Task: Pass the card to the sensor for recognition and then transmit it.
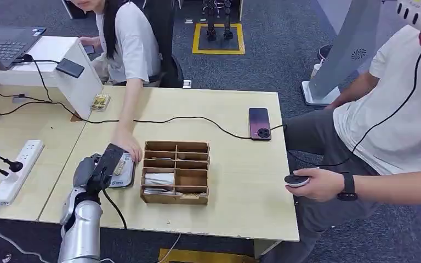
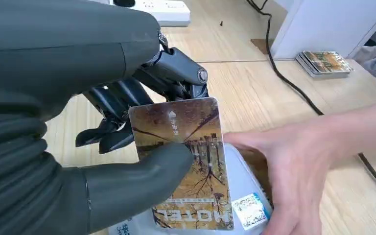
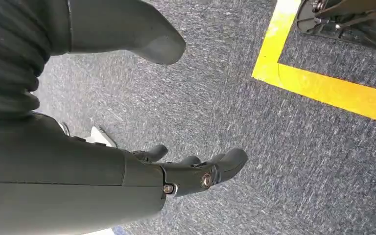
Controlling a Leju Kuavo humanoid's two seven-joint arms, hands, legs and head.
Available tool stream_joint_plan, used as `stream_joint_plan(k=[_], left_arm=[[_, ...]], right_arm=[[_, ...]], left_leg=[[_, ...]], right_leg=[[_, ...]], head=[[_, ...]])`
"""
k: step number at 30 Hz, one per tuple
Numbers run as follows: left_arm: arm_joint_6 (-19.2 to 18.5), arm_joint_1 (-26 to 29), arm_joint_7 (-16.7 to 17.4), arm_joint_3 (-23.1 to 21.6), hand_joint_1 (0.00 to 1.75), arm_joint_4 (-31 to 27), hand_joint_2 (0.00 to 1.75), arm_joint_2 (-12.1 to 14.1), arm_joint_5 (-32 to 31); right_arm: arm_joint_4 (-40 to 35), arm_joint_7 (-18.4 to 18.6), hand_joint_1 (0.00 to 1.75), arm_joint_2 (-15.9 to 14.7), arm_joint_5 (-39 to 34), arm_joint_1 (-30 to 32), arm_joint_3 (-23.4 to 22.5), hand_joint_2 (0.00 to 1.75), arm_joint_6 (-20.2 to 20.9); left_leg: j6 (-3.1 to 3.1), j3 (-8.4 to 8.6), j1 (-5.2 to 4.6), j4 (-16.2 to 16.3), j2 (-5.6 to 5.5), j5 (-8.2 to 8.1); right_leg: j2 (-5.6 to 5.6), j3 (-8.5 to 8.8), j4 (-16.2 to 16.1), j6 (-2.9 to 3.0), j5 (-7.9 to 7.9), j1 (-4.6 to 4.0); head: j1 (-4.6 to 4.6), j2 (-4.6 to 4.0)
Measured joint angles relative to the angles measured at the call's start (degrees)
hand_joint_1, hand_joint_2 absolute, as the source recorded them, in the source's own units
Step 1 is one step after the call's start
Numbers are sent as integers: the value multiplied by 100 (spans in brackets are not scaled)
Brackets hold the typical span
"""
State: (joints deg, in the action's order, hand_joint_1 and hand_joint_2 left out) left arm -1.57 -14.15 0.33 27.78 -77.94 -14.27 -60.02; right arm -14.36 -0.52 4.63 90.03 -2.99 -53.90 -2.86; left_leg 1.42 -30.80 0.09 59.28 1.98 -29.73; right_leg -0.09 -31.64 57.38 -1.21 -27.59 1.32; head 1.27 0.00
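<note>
Presently: left hand pinches hotel card between thumb and fingers over the grey sensor pad, face kept flat, apparently for reading; right hand hangs empty, fingers loosely apart.

On the table, the compartment box sits right of the sensor, the phone farther right.

Office-type robot test lab: light wood bench on grey carpet with yellow floor-marking tape. Laptop, white power strip, black cables and a smartphone sit on top. One person sits at the bench; another holds a small controller.
</note>
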Motion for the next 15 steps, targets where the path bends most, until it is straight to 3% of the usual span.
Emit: stream_joint_plan(k=[15], left_arm=[[317,-109,0,83,175,260,175,-57,-544]], right_arm=[[0,-57,0,17,0,-2,87,175,-50]], left_leg=[[0,0,0,0,0,1]], right_leg=[[0,1,0,0,1,0]], head=[[0,0]])
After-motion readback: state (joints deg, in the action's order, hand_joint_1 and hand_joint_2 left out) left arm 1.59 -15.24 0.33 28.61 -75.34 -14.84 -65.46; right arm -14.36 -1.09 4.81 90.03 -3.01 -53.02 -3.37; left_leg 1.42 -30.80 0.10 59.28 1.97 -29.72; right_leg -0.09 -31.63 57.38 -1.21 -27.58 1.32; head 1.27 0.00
